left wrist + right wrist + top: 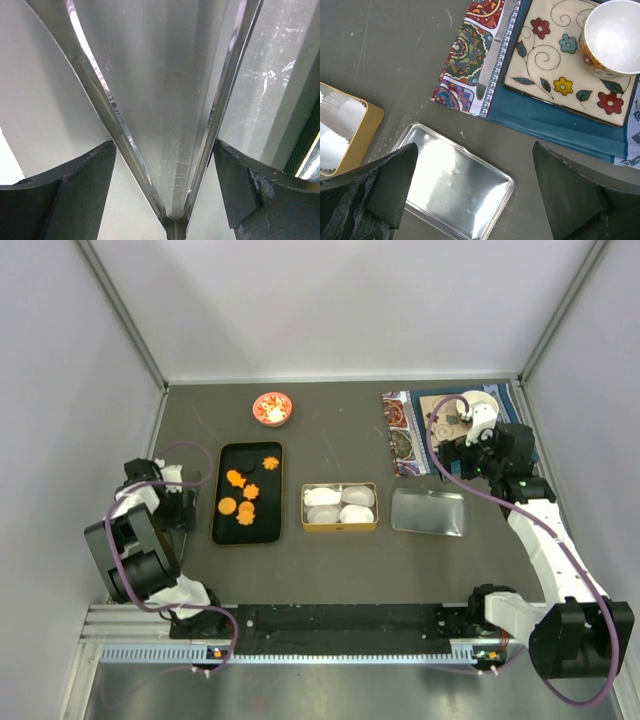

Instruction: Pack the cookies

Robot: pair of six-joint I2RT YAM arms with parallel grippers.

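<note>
Hovering over the placemat (465, 60), right end effector (472, 160) spread; left end effector (165, 150) spread, tucked.

Shiny metal lid (455, 190), paper cups (340, 505), matt table (330, 440)

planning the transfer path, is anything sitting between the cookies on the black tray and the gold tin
Nothing visible does. The cookies lie on the black tray, and only a bare strip of table separates it from the gold tin. The tin is open, its silver lid lying off to its right.
</note>
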